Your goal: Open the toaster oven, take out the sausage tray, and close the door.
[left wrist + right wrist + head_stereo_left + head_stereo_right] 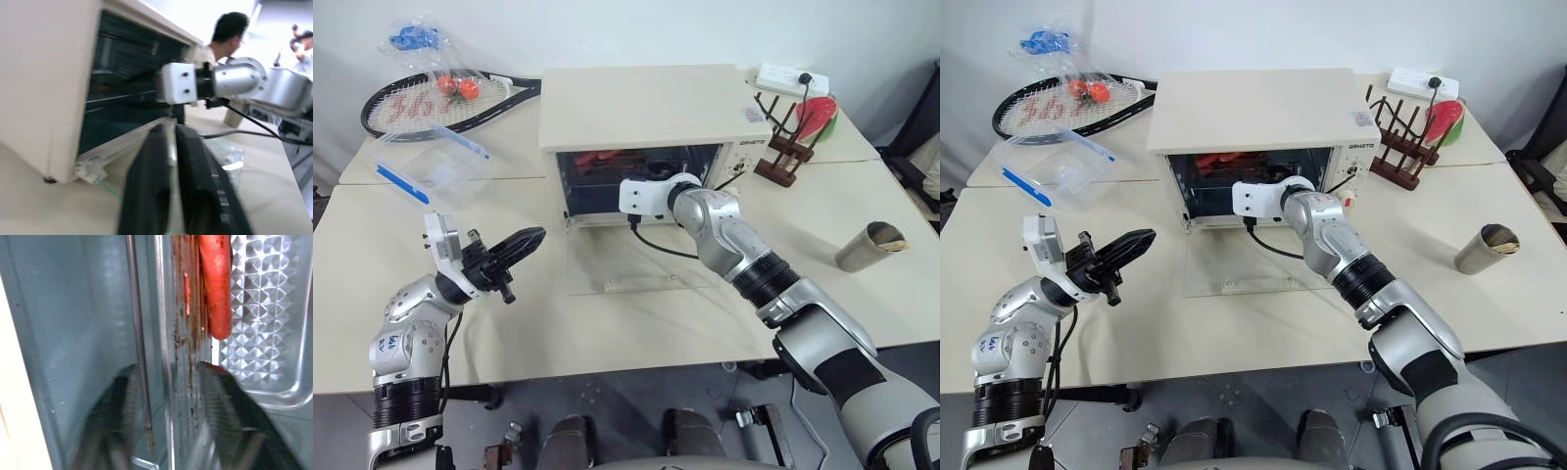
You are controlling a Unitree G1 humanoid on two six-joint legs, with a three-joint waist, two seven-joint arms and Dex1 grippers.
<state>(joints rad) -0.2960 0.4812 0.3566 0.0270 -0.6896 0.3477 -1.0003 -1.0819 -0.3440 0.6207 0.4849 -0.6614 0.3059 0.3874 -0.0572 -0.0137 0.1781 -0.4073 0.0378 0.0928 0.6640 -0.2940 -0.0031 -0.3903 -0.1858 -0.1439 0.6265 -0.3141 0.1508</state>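
Note:
The cream toaster oven [641, 103] stands mid-table with its glass door [646, 264] folded down flat onto the tabletop. Inside lies the silver sausage tray [264, 333], grease-stained, with red sausages [217, 284] on it. My right gripper [168, 369] reaches into the oven mouth, open, one finger on each side of the tray's near rim. My left gripper [530, 238] hovers left of the door above the table, shut and holding nothing, pointing toward the oven.
A clear plastic box [426, 162] and a tennis racket [431, 98] lie at the back left. Right of the oven stand a wooden rack [788, 147] and a power strip [793, 78]. A cup [871, 245] stands on the right. A person [230, 34] is beyond the table.

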